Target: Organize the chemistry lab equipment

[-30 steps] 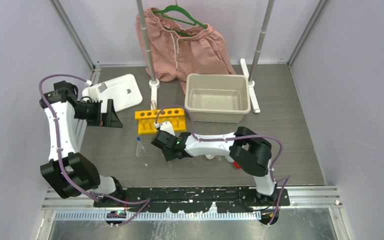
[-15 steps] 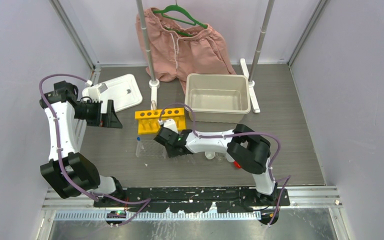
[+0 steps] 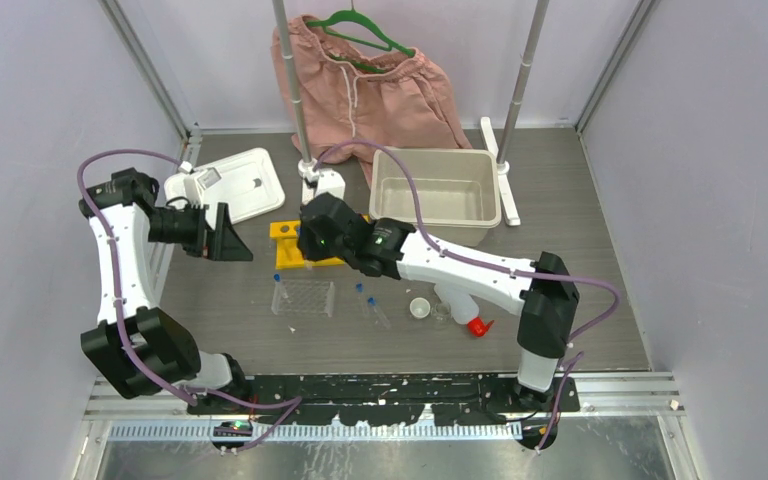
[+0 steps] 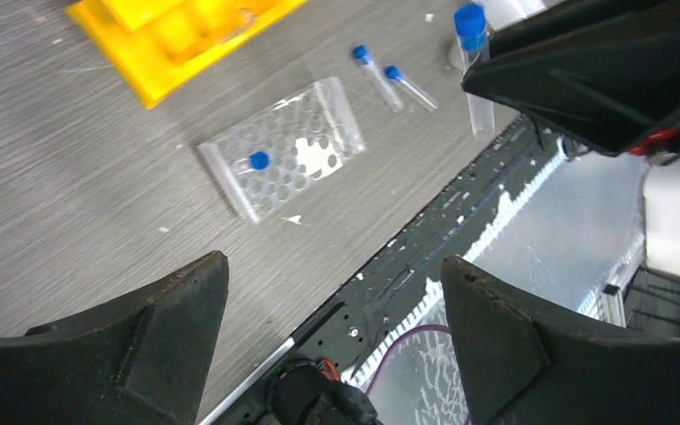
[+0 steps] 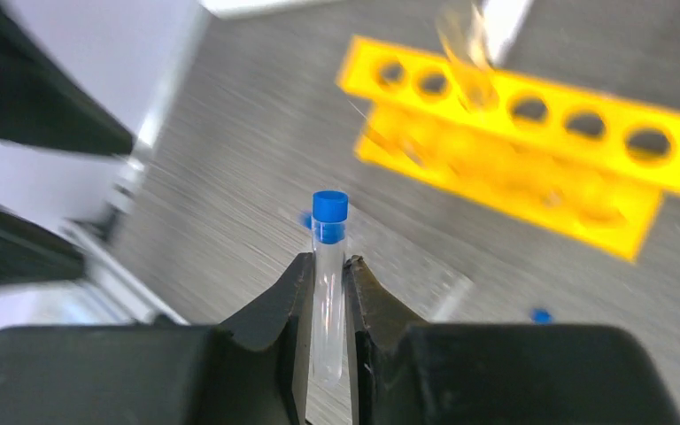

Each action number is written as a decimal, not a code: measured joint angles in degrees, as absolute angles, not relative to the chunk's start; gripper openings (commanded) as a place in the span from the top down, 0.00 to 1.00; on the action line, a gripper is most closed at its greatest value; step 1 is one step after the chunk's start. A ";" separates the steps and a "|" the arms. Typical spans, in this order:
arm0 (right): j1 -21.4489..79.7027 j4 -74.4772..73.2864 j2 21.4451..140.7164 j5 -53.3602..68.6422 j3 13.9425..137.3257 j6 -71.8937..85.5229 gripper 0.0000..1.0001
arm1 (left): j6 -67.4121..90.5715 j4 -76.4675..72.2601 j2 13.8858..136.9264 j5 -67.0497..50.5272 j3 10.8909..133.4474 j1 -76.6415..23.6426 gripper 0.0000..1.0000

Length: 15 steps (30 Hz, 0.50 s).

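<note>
Between the right jaws, a blue-capped tube (image 5: 328, 292) sits pinched, cap protruding (left jaws spread).

Pink shorts (image 3: 390, 100) on green hanger (image 3: 360, 25), beige tub (image 3: 460, 230)

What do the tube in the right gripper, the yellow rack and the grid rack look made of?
Held tube: clear glossy plastic or glass, see-through wall; its blue cap looks matte plastic. Yellow rack: opaque moulded plastic, uniform colour, smooth faces. Grid rack: probably transparent plastic; the table grain shows through it.
</note>
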<state>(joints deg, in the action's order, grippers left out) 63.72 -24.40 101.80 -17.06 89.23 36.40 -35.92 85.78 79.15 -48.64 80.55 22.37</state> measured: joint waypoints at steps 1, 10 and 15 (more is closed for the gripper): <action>63.77 -23.09 101.75 -16.95 91.33 36.64 0.99 | -36.86 86.78 79.02 -49.65 80.55 22.15 0.13; 63.92 -14.79 107.83 -14.02 104.53 42.13 0.99 | -41.19 91.15 75.46 -56.80 80.55 17.74 0.31; 64.10 -13.04 110.91 -11.22 104.57 45.78 0.99 | -40.56 91.07 75.42 -58.37 80.55 17.63 0.42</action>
